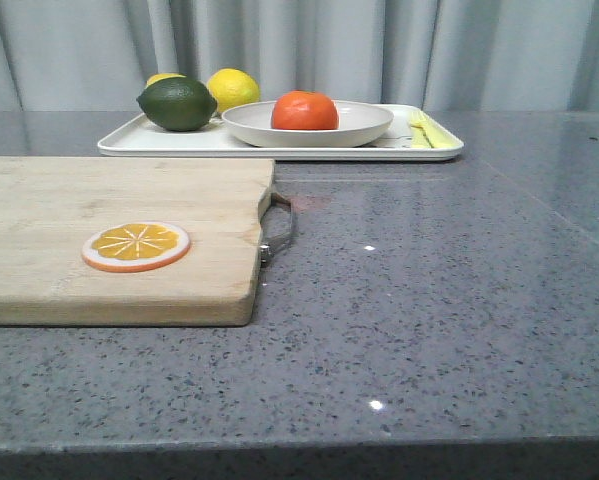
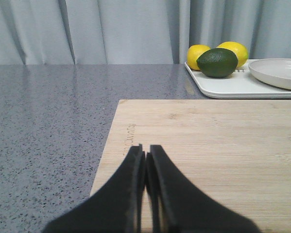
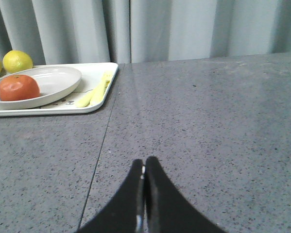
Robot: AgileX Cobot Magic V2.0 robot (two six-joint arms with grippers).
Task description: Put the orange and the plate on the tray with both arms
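Observation:
The red-orange orange (image 1: 304,110) sits in the off-white plate (image 1: 364,122), and the plate rests on the white tray (image 1: 179,143) at the back of the table. The right wrist view also shows the orange (image 3: 18,87), the plate (image 3: 58,80) and the tray (image 3: 99,99). The left wrist view shows the plate's edge (image 2: 274,73) on the tray (image 2: 232,87). My left gripper (image 2: 145,150) is shut and empty over the wooden cutting board (image 2: 208,145). My right gripper (image 3: 144,162) is shut and empty over bare table. Neither gripper shows in the front view.
A dark green lime (image 1: 177,103) and two yellow lemons (image 1: 233,88) lie on the tray's left end, a yellow fork (image 1: 422,130) on its right end. A wooden cutting board (image 1: 119,240) with a flat orange slice (image 1: 136,246) lies at front left.

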